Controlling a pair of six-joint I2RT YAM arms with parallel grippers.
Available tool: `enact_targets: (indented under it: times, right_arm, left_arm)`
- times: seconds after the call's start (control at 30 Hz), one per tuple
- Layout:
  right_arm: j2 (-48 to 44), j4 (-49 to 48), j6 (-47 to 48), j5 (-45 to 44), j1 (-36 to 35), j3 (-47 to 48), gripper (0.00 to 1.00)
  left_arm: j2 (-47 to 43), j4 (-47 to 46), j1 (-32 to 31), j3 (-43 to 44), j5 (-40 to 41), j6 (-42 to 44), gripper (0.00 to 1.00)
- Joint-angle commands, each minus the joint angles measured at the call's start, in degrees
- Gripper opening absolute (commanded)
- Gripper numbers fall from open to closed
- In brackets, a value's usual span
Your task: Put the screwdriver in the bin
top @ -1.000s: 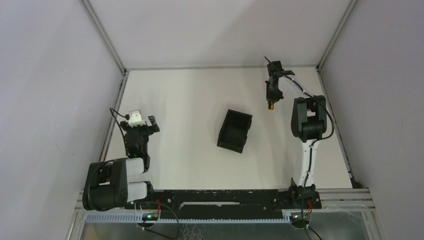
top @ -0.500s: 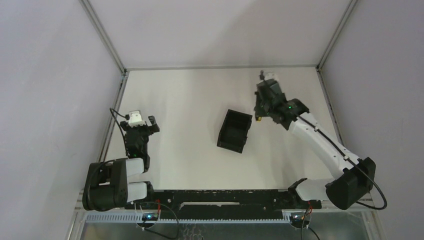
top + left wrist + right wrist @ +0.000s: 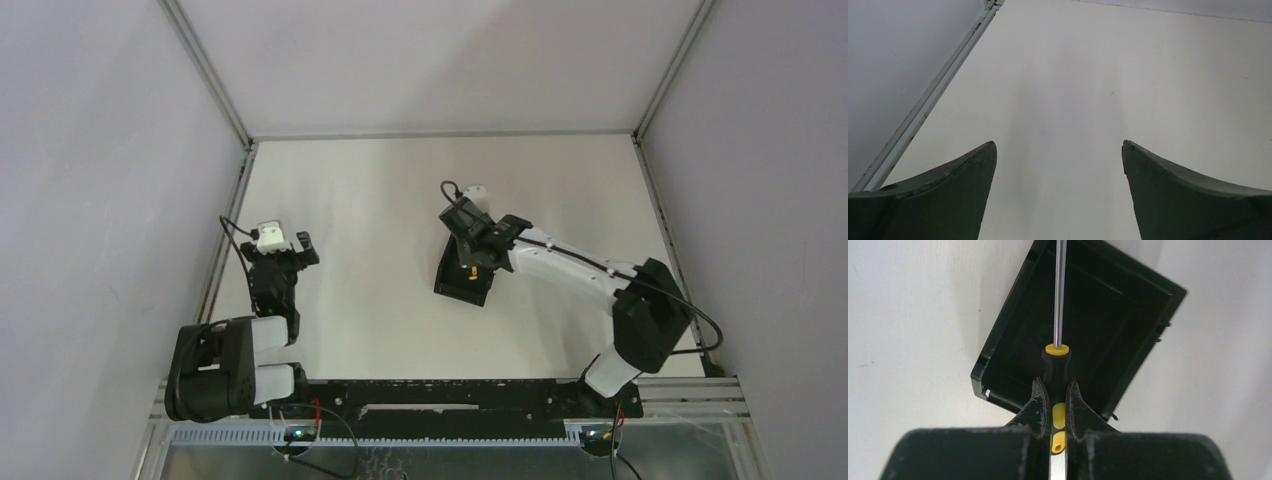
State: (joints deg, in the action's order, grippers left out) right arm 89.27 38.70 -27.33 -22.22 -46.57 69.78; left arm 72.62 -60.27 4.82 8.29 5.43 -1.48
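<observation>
Over the bin (image 3: pixel 1113 325), screwdriver (image 3: pixel 1057 362) between right jaws

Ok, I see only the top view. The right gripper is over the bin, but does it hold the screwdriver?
Observer: Yes. In the right wrist view, the right gripper is shut on the handle of the screwdriver.
Operator: Where does the shaft point?
Observer: Straight ahead, across the inside of the bin. The frame's top edge cuts off its tip.
Operator: And is the left gripper open?
Observer: Yes. The left gripper is open, with only bare table between its jaws.
</observation>
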Motion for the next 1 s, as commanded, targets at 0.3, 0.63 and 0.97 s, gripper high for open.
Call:
enact_targets:
  times: [0.3, 0.63, 0.97]
  right_arm:
    - [10.9, -4.1, -5.8, -0.2, -1.7, 0.1, 0.18]
    - [7.7, -5.3, -4.5, 0.5, -1.7, 0.1, 0.57]
    - [-3.1, -6.1, 0.1, -3.7, -0.3, 0.1, 1.0]
  left_arm:
    - [-0.5, -1.5, -0.4, 2.1, 0.2, 0.6, 1.0]
    - [-0.5, -1.5, -0.4, 2.1, 0.2, 0.6, 1.0]
    - [-0.5, -1.5, -0.4, 2.1, 0.2, 0.6, 1.0]
